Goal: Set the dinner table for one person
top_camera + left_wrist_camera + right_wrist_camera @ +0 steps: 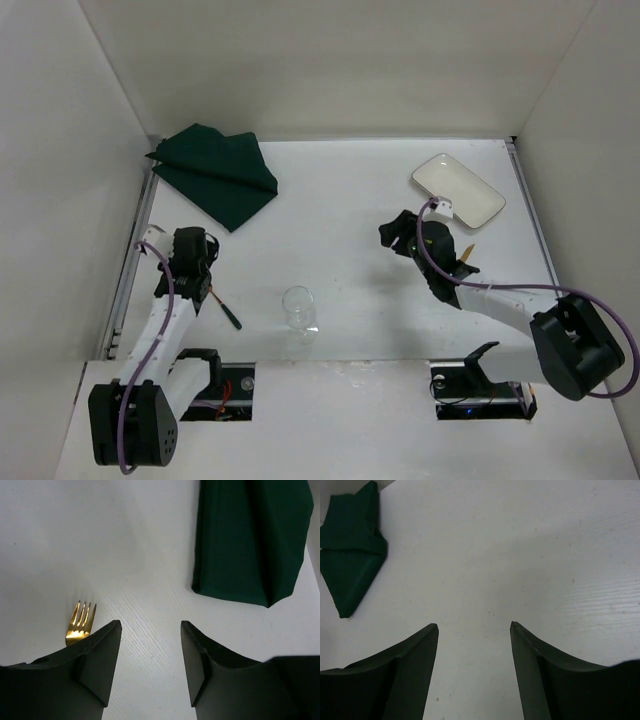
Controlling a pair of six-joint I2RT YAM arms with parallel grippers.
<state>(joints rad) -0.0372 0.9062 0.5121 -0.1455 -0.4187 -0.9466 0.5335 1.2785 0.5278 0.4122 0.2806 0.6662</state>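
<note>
Top external, dinner table (350, 205); one each: cloth (215, 172), plate (458, 190), glass (297, 305), fork (228, 311)

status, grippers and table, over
Left gripper, right gripper open, empty. Flat white tabletop: dark green folded cloth, white rectangular plate, clear glass lie apart. Gold metal fork beside left gripper.

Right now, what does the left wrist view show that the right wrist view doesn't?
Only the left wrist view: a gold fork, its tines poking out beside a finger of the left claw. Only the right wrist view: the right claw, nothing else new. Both: the folded dark green cloth lying on the white dinner table, and open jaws with nothing between them.
</note>
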